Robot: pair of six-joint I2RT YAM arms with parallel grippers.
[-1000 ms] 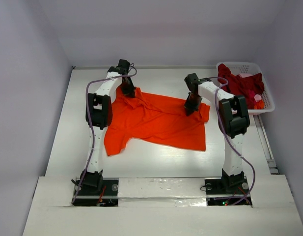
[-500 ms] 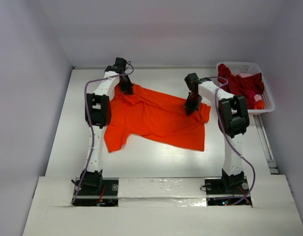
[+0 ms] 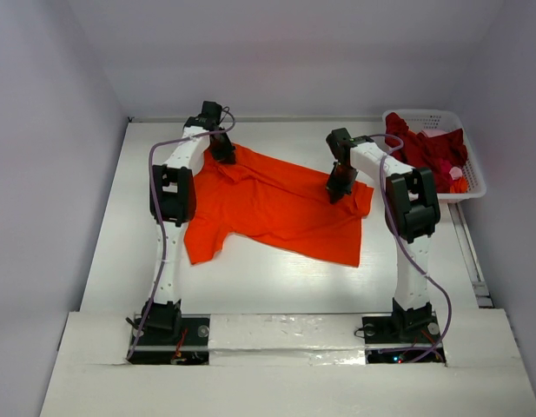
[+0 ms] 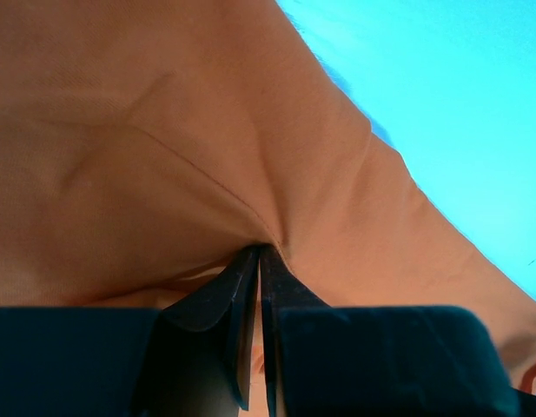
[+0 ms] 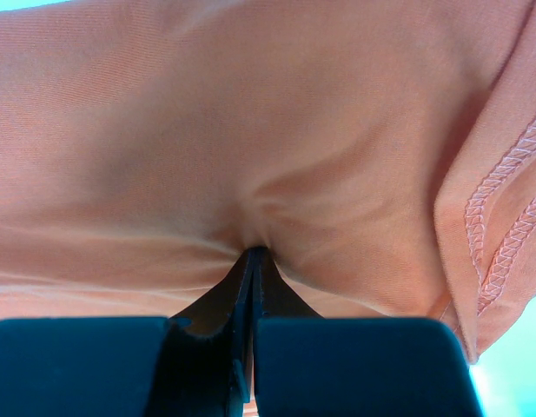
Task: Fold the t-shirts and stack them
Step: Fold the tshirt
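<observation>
Left gripper (image 4: 260,251): my jaws are pinched together on a fold of the orange t-shirt (image 3: 285,208), and the cloth puckers at the tips. Right gripper (image 5: 253,253): clamped likewise on the same shirt. The shirt lies spread on the table (image 3: 276,287) between both tools. Further off, right of my right gripper: the dark red t-shirt (image 3: 424,149), heaped in the white basket (image 3: 424,114).
</observation>
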